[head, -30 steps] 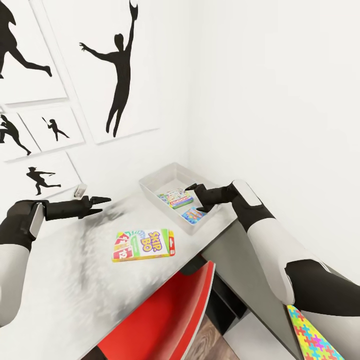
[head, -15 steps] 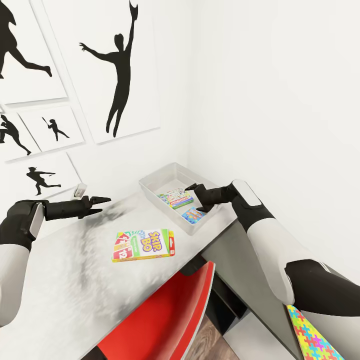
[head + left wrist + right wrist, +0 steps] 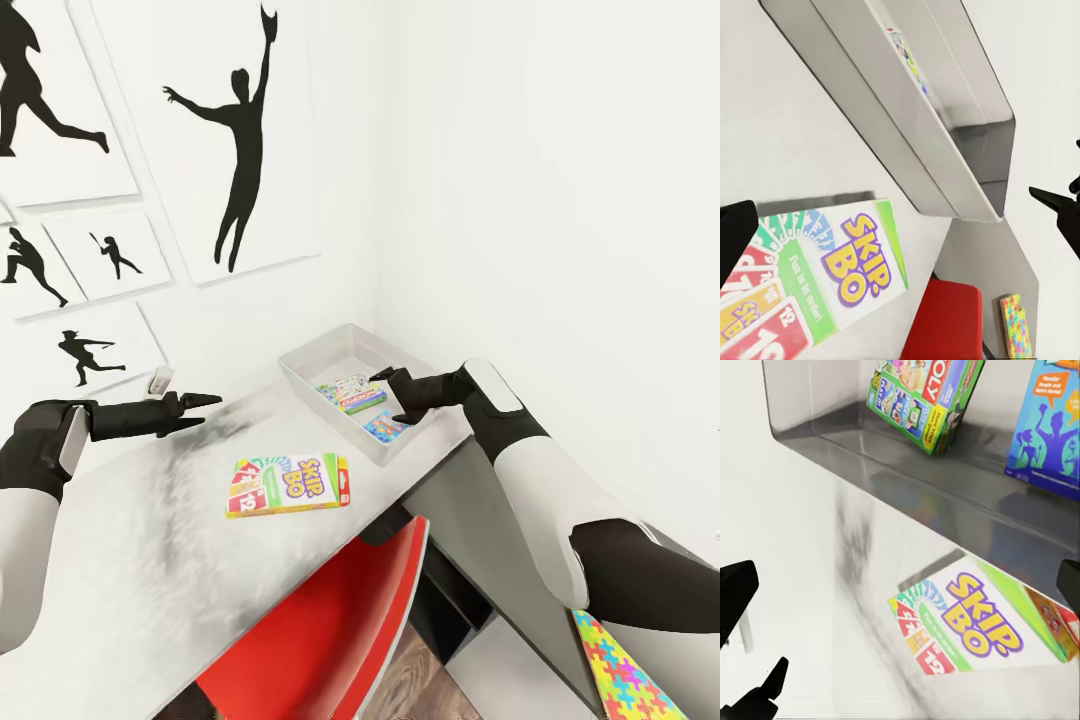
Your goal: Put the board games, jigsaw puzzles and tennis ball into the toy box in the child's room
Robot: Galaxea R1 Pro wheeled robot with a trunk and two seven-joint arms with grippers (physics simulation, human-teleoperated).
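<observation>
1. The right gripper (image 3: 398, 396) hangs over the near end of the toy box (image 3: 312, 368), its two dark fingers spread apart with nothing between them.
2. Directly under and just beyond that gripper, inside the toy box, lie two board games: a green-edged Monopoly box (image 3: 353, 394) farther along the bin and a blue game box (image 3: 384, 427) closest to the fingertips. In the right wrist view both show against the bin's grey floor, the green one (image 3: 924, 396) and the blue one (image 3: 1045, 423).
3. The left gripper (image 3: 205, 408) hovers above the table (image 3: 130, 560), well apart from the right gripper, fingers spread wide and holding nothing.
4. Between the two grippers, nearer the robot than either, the Skip-Bo box (image 3: 287, 486) lies flat on the light grey top, outside the bin and close beside its long wall.
5. Behind the right arm's elbow, a jigsaw puzzle (image 3: 626, 680) lies on the darker section of the table.
6. A red chair (image 3: 330, 635) stands under the table edge, below the Skip-Bo box.
</observation>
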